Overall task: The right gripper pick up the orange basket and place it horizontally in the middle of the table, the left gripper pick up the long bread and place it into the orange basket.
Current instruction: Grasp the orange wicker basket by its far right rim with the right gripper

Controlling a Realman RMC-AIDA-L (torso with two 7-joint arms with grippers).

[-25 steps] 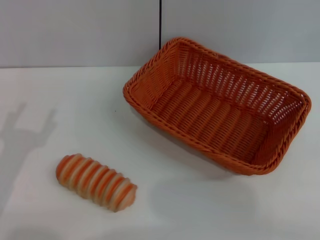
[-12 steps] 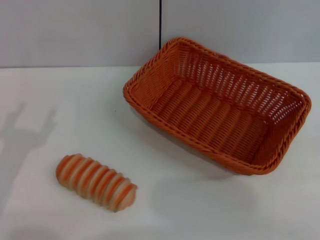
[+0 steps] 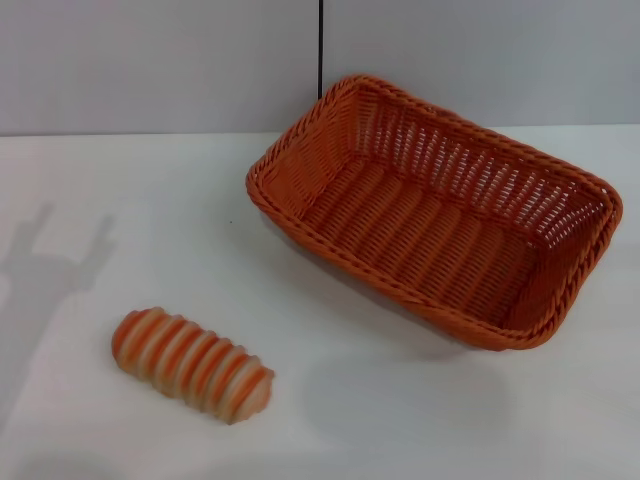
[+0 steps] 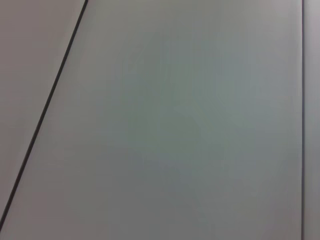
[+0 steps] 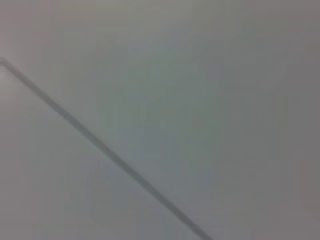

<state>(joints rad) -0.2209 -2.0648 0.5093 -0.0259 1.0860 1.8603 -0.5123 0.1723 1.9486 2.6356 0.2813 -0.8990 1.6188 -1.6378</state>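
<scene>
The orange basket (image 3: 440, 210) lies empty on the white table (image 3: 330, 400), right of centre toward the back, turned at a slant with one corner near the wall. The long bread (image 3: 192, 363), striped orange and cream, rests at the front left, well apart from the basket. Neither gripper shows in any view. On the table's left side falls a forked shadow (image 3: 50, 265) shaped like a gripper. Both wrist views hold only pale grey wall panels with a dark seam.
A pale grey wall (image 3: 150, 60) with a dark vertical seam (image 3: 321, 45) runs along the table's far edge. Bare tabletop lies between the bread and the basket and along the front right.
The forked shadow on the left of the table has shifted slightly. The basket and the bread have not moved.
</scene>
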